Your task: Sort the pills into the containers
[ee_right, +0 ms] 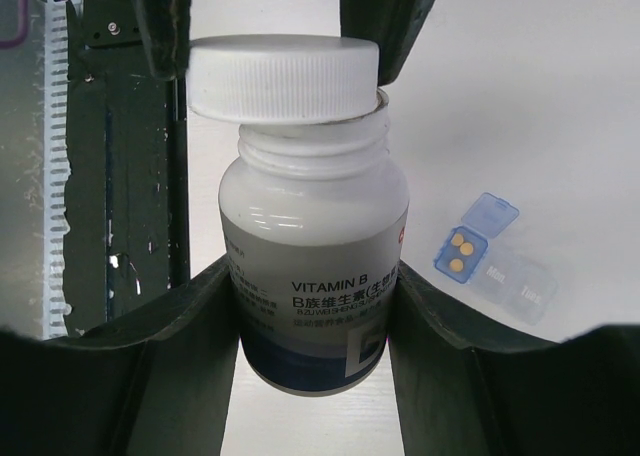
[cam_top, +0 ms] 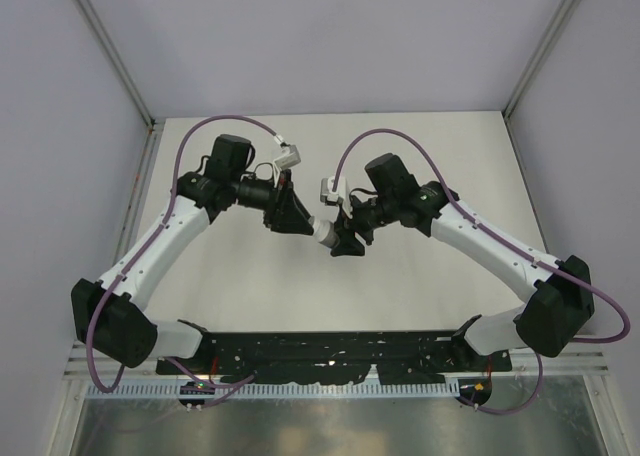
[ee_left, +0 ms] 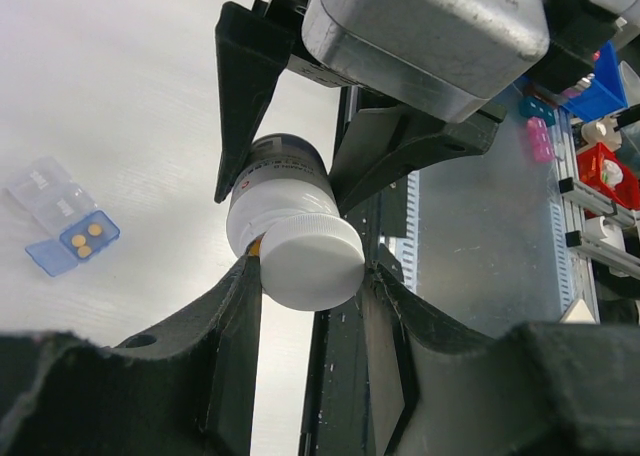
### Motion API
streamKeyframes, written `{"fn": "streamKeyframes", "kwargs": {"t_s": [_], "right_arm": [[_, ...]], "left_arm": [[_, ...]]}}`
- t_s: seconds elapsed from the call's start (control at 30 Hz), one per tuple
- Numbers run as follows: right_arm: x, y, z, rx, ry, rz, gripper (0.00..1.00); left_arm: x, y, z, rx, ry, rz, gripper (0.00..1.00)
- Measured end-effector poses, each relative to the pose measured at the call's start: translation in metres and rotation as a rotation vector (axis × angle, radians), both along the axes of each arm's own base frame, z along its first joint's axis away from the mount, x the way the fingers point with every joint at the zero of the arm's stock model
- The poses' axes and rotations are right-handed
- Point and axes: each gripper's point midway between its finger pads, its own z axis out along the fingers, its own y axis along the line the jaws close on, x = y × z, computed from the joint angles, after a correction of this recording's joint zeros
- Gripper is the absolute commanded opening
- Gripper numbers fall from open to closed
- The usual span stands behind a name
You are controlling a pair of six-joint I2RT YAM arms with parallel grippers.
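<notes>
Above the table, between the two arms, hangs a white bottle [ee_right: 315,246] with a grey and blue "VITAMIN B" label. My right gripper [ee_right: 313,281] is shut on its body. My left gripper [ee_left: 312,268] is shut on its white cap [ee_left: 310,261]. The cap [ee_right: 285,76] sits slightly askew over the neck, with the threads bare below it. In the top view the bottle [cam_top: 325,233] shows as a small white spot between both grippers. A clear pill box [ee_right: 495,261] with an open blue lid lies on the table, yellow pills [ee_left: 82,241] in its end compartment.
A black rail [ee_left: 335,376] runs along the table's near edge. Beyond it stand blue [ee_left: 600,86] and red [ee_left: 610,171] bins with small parts. Grey walls enclose the white table [cam_top: 420,146] on three sides.
</notes>
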Motion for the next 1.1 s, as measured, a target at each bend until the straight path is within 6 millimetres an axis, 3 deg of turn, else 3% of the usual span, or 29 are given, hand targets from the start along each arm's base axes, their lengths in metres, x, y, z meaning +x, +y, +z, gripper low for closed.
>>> {"fn": "streamKeyframes", "kwargs": {"t_s": [1.1], "right_arm": [[-0.002, -0.002, -0.002, -0.023, -0.011, 0.007, 0.06]], "left_arm": [[0.002, 0.002, -0.015, 0.050, -0.020, 0.019, 0.02]]}}
